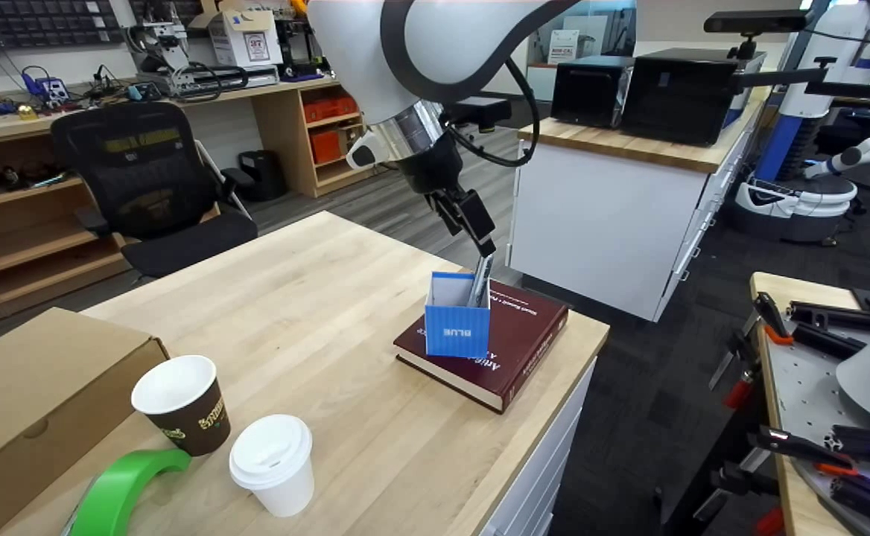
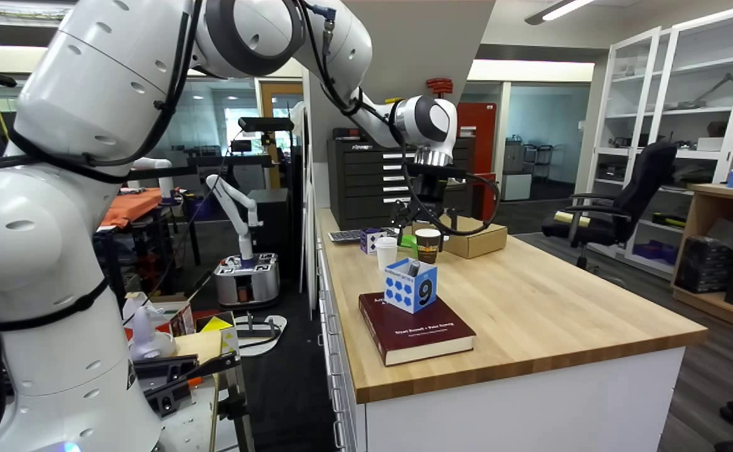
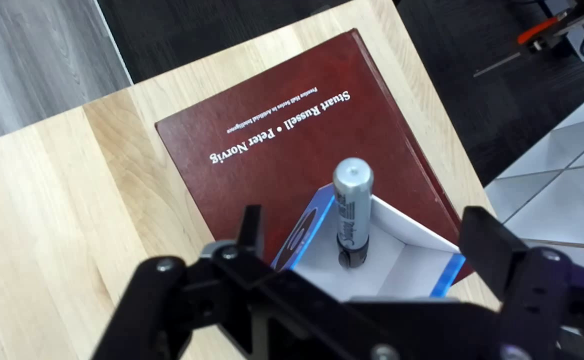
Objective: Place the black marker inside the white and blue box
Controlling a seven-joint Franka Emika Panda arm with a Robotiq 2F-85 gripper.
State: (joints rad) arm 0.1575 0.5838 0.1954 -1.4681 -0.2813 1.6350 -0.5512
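Note:
The white and blue box (image 1: 456, 332) stands open-topped on the dark red book, and it also shows in an exterior view (image 2: 400, 290). The marker (image 3: 353, 205) has a silver-grey barrel and a black lower end, not all black. It stands tilted inside the box (image 3: 414, 225), its upper end above the rim, and shows in both exterior views (image 1: 481, 281) (image 2: 413, 269). My gripper (image 3: 364, 220) is open above the box, its fingers wide apart on either side of the marker and not touching it. The gripper (image 1: 472, 238) appears just above the marker's upper end in an exterior view.
The dark red book (image 3: 272, 135) lies near the table's corner edge. A dark paper cup (image 1: 200, 413), a white lidded cup (image 1: 277, 469), a green curved object (image 1: 118, 491) and a large brown cardboard box (image 1: 55, 387) stand farther along the table (image 1: 316, 313).

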